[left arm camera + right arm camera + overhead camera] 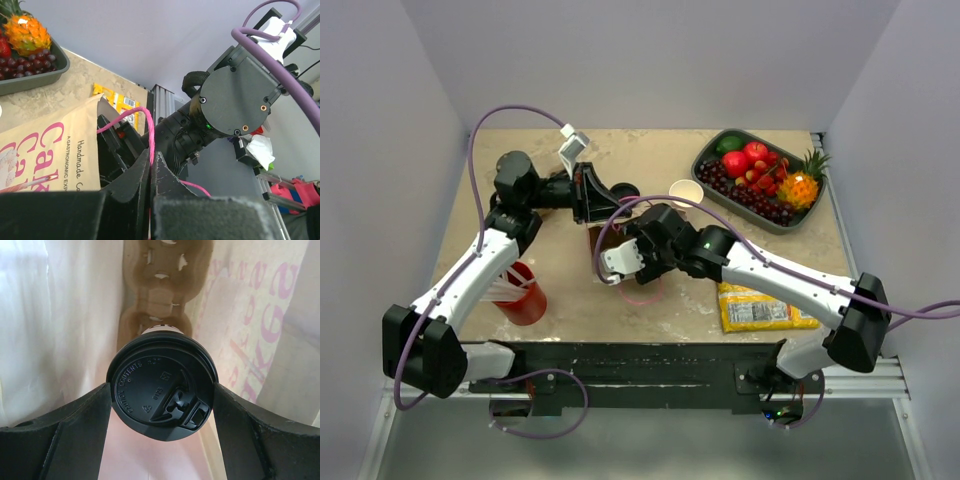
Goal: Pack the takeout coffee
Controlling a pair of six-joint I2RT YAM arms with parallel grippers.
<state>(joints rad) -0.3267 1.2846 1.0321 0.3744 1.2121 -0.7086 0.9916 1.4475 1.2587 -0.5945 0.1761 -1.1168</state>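
Inside the paper bag point(250, 315), the takeout coffee point(162, 385) hangs upright, its black lid facing the right wrist camera and a sliver of white cup showing under the rim. The right gripper point(161, 389) is clamped on it, 1 finger pressed to each side of the lid. Below the cup, on the bag's floor, lies a brown moulded cup carrier point(160, 290), and the cup looks to be above it, not seated in a pocket. At the bag's mouth, the left gripper point(151, 172) is pinched together on the pink handle point(145, 120), holding the top open. Out on the table point(570, 305) sit an unlidded white cup point(686, 192) just beyond the bag and a fruit tray point(35, 80) at the far right. By my reading the job is well along: the coffee is in the bag, and what remains is lowering it into the carrier, releasing it, drawing the arm out and letting the handle go.
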